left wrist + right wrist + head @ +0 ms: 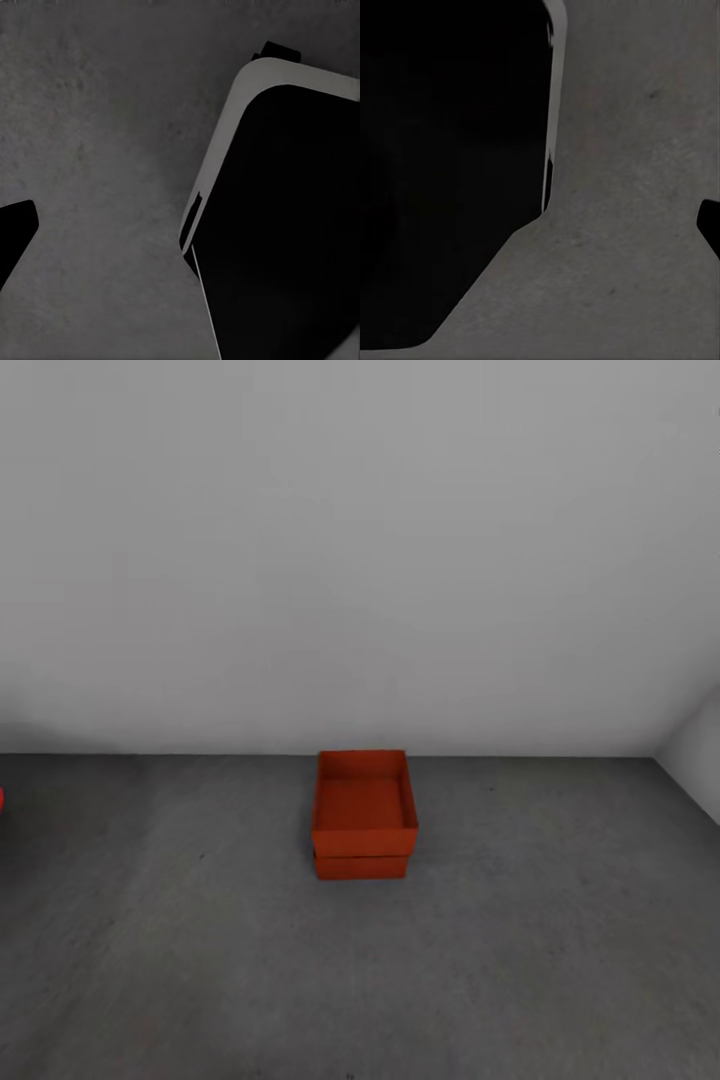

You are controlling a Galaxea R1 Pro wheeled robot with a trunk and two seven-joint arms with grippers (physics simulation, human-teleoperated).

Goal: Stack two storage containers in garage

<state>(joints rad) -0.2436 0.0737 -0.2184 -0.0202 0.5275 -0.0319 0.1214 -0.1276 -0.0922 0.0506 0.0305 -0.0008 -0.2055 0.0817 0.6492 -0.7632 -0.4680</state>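
Two red-orange storage containers stand stacked on the dark grey concrete floor [560, 960] of the garage, close to the white back wall. The upper container [363, 805] is open-topped and empty, and it sits on the lower container [362, 867], turned slightly askew from it. Both are well ahead of me and nothing touches them. One black finger [16, 229] of my left gripper shows at the frame's edge over bare floor, far off centre. One finger [710, 225] of my right gripper shows likewise. Nothing lies between the fingers.
A plain white-grey wall [360, 560] runs behind the stack and a side wall [700, 760] closes in at the right. A sliver of red [1, 800] shows at the far left edge. My black, white-rimmed base [285, 217] takes up part of both wrist views.
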